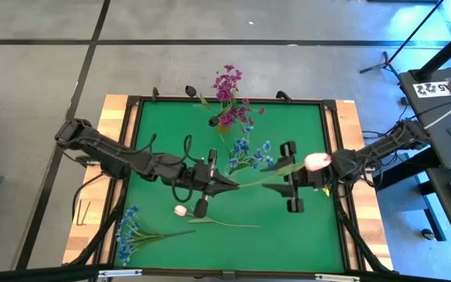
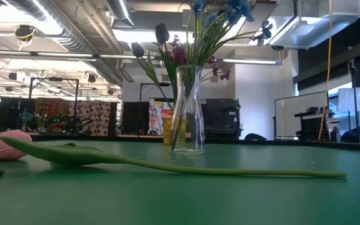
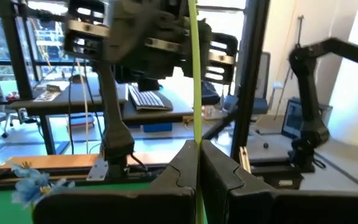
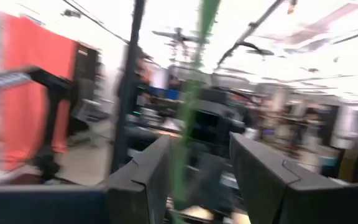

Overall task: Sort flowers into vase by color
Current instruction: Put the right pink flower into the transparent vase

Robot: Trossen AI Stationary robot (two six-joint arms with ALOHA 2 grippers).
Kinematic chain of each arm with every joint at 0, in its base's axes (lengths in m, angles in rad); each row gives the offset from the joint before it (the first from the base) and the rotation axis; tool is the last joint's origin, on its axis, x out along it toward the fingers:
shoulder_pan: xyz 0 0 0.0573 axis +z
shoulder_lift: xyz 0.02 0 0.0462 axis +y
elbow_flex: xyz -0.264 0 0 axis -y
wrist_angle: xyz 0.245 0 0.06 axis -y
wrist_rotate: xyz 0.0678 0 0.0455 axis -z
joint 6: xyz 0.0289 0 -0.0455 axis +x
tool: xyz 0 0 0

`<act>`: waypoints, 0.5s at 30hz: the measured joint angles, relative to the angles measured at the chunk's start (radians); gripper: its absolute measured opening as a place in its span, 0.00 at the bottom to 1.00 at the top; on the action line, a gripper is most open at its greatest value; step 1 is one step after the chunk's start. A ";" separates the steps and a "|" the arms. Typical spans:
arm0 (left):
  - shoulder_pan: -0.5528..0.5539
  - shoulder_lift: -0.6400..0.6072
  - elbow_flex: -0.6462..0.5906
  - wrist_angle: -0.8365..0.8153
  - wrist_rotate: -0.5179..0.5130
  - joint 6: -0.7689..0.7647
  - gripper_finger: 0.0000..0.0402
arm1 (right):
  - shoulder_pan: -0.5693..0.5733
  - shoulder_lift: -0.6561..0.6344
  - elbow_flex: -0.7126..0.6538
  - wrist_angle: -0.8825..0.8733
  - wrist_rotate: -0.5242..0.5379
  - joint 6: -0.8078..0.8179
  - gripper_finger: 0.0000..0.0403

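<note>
Landmark: glass vase (image 1: pixel 236 137), standing toward the back of the green mat (image 1: pixel 163 125), holding blue blossoms, with an amber vase behind it holding magenta sprays (image 1: pixel 227 82); low view shows dark-budded stems in it too.

Far left of the vase, near the mat's front-left corner: a blue spray (image 1: pixel 131 229) lies flat, stem pointing inward.

Left of the vase and nearer the front: left gripper (image 1: pixel 227 184), fingers (image 3: pixel 179 177) pressed together on the stem end of a tulip (image 1: pixel 316 162). The left wrist view shows the green stem running straight up out of the closed fingers.

In front of the vase, just below the left gripper in the high view: a second tulip (image 1: pixel 181 210) lies on the mat, pink head to the left, stem and leaf trailing right.

Right of the vase: the held tulip spans the gap between both arms, pink head at the right end, above the mat.

Right gripper (image 1: pixel 290 184) sits at that end, fingers (image 4: pixel 142 180) apart, with the stem passing between them; contact can't be told.
</note>
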State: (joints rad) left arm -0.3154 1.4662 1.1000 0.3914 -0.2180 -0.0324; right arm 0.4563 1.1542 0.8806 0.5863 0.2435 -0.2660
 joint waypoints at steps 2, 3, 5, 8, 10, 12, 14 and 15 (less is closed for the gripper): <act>0.010 0.009 0.000 0.017 0.000 -0.007 0.00 | -0.019 0.006 0.000 0.006 -0.064 0.043 0.40; 0.015 0.014 0.000 0.030 0.000 -0.010 0.00 | -0.026 0.007 0.000 0.004 -0.076 0.053 0.40; 0.022 0.020 0.000 0.033 0.002 -0.014 0.00 | -0.025 0.008 0.000 -0.013 -0.079 0.069 0.40; 0.024 0.022 -0.001 0.027 0.002 -0.018 0.00 | -0.026 0.008 0.000 -0.015 -0.071 0.075 0.40; 0.023 0.021 -0.001 0.032 0.002 -0.018 0.00 | -0.025 0.008 0.000 -0.012 -0.071 0.076 0.40; 0.023 0.021 -0.001 0.030 0.003 -0.018 0.00 | -0.025 0.008 0.000 -0.013 -0.070 0.079 0.38; 0.021 0.021 -0.001 0.023 0.003 -0.020 0.00 | -0.025 0.008 0.000 -0.012 -0.053 0.079 0.35; 0.020 0.021 -0.001 0.016 0.003 -0.024 0.00 | -0.025 0.008 0.000 -0.012 -0.048 0.079 0.32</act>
State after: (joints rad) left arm -0.2957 1.4872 1.0991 0.4073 -0.2153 -0.0565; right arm 0.4313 1.1625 0.8810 0.5743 0.1956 -0.1875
